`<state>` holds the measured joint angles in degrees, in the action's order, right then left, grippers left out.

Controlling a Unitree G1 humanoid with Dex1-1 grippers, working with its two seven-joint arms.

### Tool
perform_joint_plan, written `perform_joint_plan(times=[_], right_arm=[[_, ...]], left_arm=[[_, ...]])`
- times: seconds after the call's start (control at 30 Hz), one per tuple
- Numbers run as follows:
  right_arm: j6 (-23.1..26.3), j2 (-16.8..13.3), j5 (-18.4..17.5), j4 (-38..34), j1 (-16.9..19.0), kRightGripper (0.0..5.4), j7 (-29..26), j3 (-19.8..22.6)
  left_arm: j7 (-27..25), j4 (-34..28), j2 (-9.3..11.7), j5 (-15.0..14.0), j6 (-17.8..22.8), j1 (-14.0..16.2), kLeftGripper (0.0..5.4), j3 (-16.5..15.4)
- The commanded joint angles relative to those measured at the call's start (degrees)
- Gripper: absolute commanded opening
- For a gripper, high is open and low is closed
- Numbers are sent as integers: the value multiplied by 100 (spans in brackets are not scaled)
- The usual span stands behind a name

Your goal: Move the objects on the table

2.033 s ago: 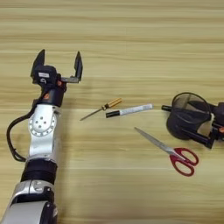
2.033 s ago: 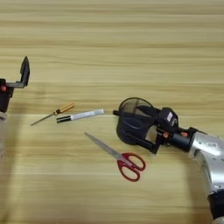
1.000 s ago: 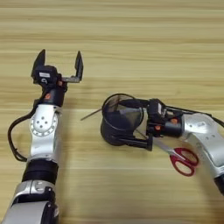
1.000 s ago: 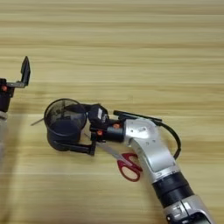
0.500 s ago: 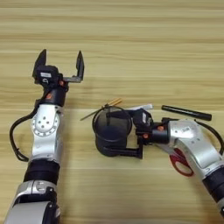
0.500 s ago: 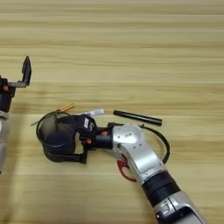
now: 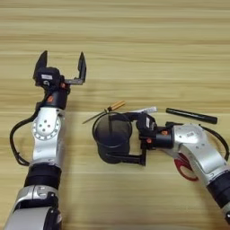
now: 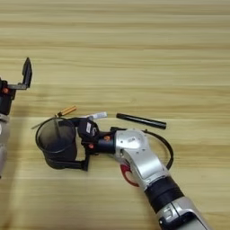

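From the left eye, the right gripper (image 7: 137, 139) is open around the near wall of the pen cup (image 7: 112, 137), one finger over the rim and one low outside. Two seconds ago the cup stood far right; it has been carried leftward and now sits upright near the table's (image 7: 134, 45) middle, just in front of the screwdriver (image 7: 104, 111). A black stick (image 7: 192, 116), mostly hidden before the cup crossed, lies to the right, and the marker (image 7: 144, 110) peeks out behind the wrist. The scissors (image 7: 186, 165) are mostly under the right forearm. The left gripper (image 7: 61, 67) hovers with fingers spread wide, empty, unchanged in place.

From the right eye, the cup (image 8: 57, 141) rests well left of centre, the screwdriver's (image 8: 63, 112) tip touching or just behind its rim. I judge the relocation nearly done. Open wood stretches across the far half and the near left; the crowded strip is around the screwdriver and marker (image 8: 99, 115).
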<state>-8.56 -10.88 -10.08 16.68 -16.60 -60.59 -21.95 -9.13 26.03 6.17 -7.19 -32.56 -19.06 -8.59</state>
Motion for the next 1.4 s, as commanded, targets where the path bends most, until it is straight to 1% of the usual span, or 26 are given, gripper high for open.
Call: perform_joint_plan(times=[0.03, 0.1, 0.3, 0.5, 0.73, 0.9, 1.03, 1.23, 1.4], right_arm=[[-61, -65, -9, 9, -17, 537, -75, 53], [-63, -138, -36, -17, 17, 537, -119, 88], [-32, -511, -152, -183, 229, 537, -287, 311], [11, -913, -294, -304, 481, 537, -363, 628], [-3, -1450, -489, -351, 693, 537, -318, 1287], [-29, -1758, -583, -217, 647, 537, -241, 1764], [-55, -1902, -605, -64, 563, 537, -213, 2036], [-109, -2105, -580, 277, 427, 537, -197, 2314], [-189, -2167, -547, 619, 316, 537, -220, 2410]], left_arm=[[10, -29, -3, 21, -44, 1, 540, 17], [12, -25, -4, 24, -48, -2, 540, 18], [17, -16, 2, 36, -58, 0, 540, 17], [18, 6, 13, 46, -66, -9, 540, 12], [9, 76, 26, 50, -86, -56, 540, 6], [-2, 119, 43, 51, -96, -89, 540, 3], [-11, 139, 55, 49, -100, -107, 540, -1], [-17, 143, 70, 49, -94, -126, 540, 0], [-19, 157, 79, 54, -99, -140, 540, 4]])
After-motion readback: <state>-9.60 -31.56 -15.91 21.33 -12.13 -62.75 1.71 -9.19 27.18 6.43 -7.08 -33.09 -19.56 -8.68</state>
